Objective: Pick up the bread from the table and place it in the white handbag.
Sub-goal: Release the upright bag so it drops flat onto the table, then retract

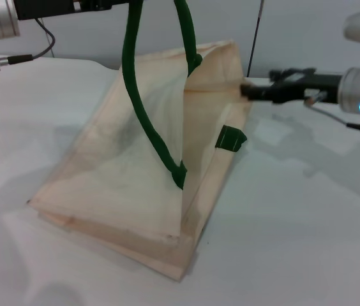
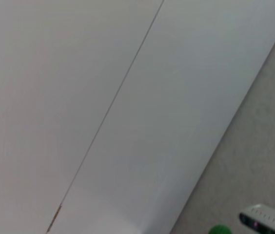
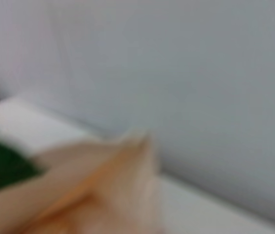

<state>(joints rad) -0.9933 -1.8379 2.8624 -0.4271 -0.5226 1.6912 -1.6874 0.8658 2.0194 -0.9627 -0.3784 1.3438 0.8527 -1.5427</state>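
The white handbag (image 1: 135,185) is matt, thin cloth. Its handle (image 1: 143,121) is thick green rope. The table (image 1: 307,223) is smooth.

We count one white handbag (image 1: 142,185) on the tabletop (image 1: 307,217), one green rope handle (image 1: 135,83) (lifted), one green tab (image 1: 230,138).

White table (image 1: 307,242); white handbag (image 1: 135,197) base resting on it.
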